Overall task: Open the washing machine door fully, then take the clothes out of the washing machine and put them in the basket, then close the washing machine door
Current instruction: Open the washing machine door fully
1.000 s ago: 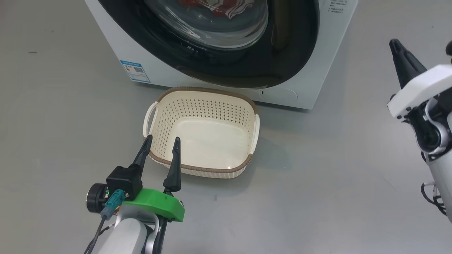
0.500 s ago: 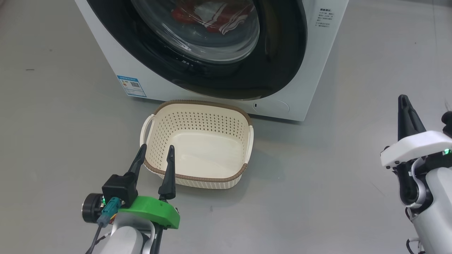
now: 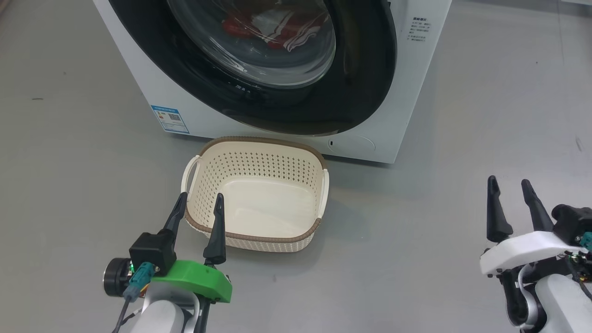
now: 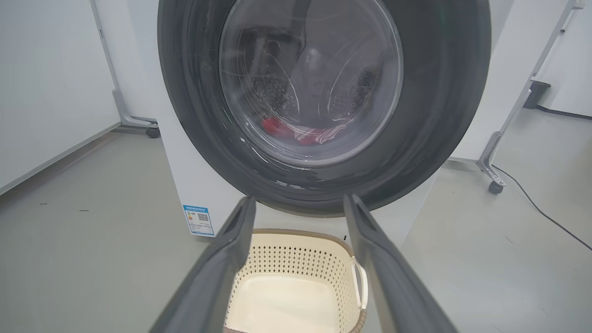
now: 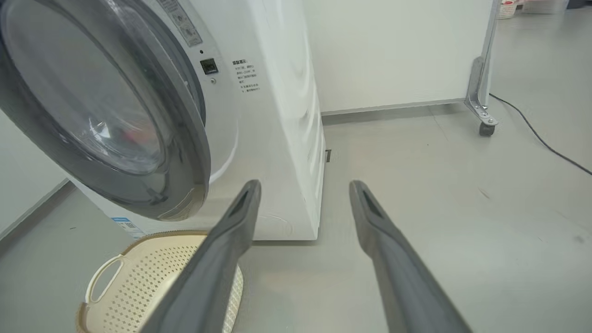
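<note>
- One washing machine door [image 3: 365, 69] covers the drum opening of the washing machine [image 3: 411, 97] and stands between both grippers and the clothes [image 3: 277, 27].
- The clothes show red and white behind the glass; their number cannot be told.
- One basket [image 3: 259, 141] stands on the floor [image 3: 416, 259] at the machine's front bottom edge.
- Left gripper [image 3: 201, 195]: released, tips over the basket's near left corner.
- Right gripper [image 3: 508, 180]: released, well apart to the basket's right.
- One cable [image 4: 541, 208] lies right of the machine.

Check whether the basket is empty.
Empty: the basket shows a bare cream floor, and the clothes lie behind the door glass.
</note>
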Motion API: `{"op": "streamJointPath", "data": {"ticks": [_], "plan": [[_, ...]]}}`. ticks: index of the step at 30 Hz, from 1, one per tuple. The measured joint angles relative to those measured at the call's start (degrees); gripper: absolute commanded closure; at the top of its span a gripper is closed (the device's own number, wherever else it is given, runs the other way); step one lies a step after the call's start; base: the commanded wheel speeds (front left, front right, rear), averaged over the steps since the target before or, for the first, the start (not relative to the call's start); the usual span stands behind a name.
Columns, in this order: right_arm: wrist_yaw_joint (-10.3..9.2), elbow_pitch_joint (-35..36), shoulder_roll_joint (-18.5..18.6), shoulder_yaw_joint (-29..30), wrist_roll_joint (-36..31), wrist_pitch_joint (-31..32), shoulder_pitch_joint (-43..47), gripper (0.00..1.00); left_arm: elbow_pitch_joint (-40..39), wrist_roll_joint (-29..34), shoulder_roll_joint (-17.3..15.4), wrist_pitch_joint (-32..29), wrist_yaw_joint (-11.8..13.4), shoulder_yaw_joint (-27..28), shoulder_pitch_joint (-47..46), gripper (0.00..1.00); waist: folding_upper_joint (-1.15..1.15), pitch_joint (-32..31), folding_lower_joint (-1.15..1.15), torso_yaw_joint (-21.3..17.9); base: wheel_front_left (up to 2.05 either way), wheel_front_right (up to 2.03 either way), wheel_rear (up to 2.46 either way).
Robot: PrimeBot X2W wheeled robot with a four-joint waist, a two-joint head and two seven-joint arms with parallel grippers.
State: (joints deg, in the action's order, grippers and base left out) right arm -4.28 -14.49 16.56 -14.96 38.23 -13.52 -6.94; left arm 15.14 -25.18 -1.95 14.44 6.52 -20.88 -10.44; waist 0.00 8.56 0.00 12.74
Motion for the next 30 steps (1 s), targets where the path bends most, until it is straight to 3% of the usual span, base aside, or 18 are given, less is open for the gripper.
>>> {"op": "streamJointPath", "data": {"ticks": [14, 30], "plan": [[-1.01, 3.13, 2.46, -1.93, -6.93, -0.48, 2.1, 0.0, -0.02, 0.08, 0.0, 0.0, -0.07, 0.25, 0.37, 0.0, 0.0, -0.17, 0.0, -0.63, 0.0, 0.0, 0.0], [-1.51, 5.15, 0.96, -0.81, -7.04, -0.52, 4.3, 0.0, 0.0, 0.15, 0.0, 0.0, -0.31, 0.33, 0.75, 0.0, 0.0, -0.39, 0.0, -0.66, 0.0, 0.0, 0.0]]}}
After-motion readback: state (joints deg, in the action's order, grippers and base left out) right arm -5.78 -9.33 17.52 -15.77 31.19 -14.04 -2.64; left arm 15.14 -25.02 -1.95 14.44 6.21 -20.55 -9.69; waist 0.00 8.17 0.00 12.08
